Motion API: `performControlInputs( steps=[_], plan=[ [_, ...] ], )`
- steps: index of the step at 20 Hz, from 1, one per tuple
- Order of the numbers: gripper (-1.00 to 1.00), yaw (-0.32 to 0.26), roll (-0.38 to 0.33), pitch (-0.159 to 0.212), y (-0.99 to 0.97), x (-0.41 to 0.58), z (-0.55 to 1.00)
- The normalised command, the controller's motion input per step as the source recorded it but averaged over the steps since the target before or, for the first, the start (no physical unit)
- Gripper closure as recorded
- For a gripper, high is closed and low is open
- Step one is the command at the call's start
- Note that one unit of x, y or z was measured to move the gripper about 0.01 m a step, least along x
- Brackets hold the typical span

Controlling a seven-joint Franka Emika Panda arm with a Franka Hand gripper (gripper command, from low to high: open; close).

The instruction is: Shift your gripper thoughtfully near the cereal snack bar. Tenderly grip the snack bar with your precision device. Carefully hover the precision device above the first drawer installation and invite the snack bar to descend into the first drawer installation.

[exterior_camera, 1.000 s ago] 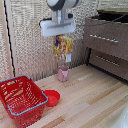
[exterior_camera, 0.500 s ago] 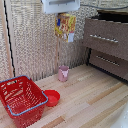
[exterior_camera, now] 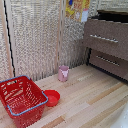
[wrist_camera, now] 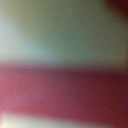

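Pale wood surface [exterior_camera: 95,100], woven wall behind: your cereal snack bar [exterior_camera: 76,9] hangs at twelve o'clock, left of the top drawer [exterior_camera: 105,37]; likely light, crinkly, slippery, best pinched across its flat faces; claw closed on it.

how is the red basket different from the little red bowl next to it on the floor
The red basket is much larger and taller than the red bowl. The basket is rectangular with open mesh walls and a bluish rim; the bowl is round, low and solid-walled. The basket sits nearer the exterior view's left, the bowl against its right side. Both are red and rest on the light wooden floor.
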Motion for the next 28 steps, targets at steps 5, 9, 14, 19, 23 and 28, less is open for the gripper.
performControlInputs(
  steps=[5,9,14,19,23,28],
  plan=[
    [1.0,0.0,0.017,0.031,-0.98,-0.085,0.89],
    [1.0,0.0,0.031,0.007,-1.0,-0.056,0.81],
    [1.0,0.0,0.022,0.0,-1.0,-0.014,0.66],
    [1.0,0.0,0.004,0.003,-1.0,0.0,0.36],
    [1.0,0.0,-0.006,0.024,-1.0,0.001,0.05],
    [1.0,0.004,-0.014,0.076,-0.94,0.045,-0.01]
  ],
)
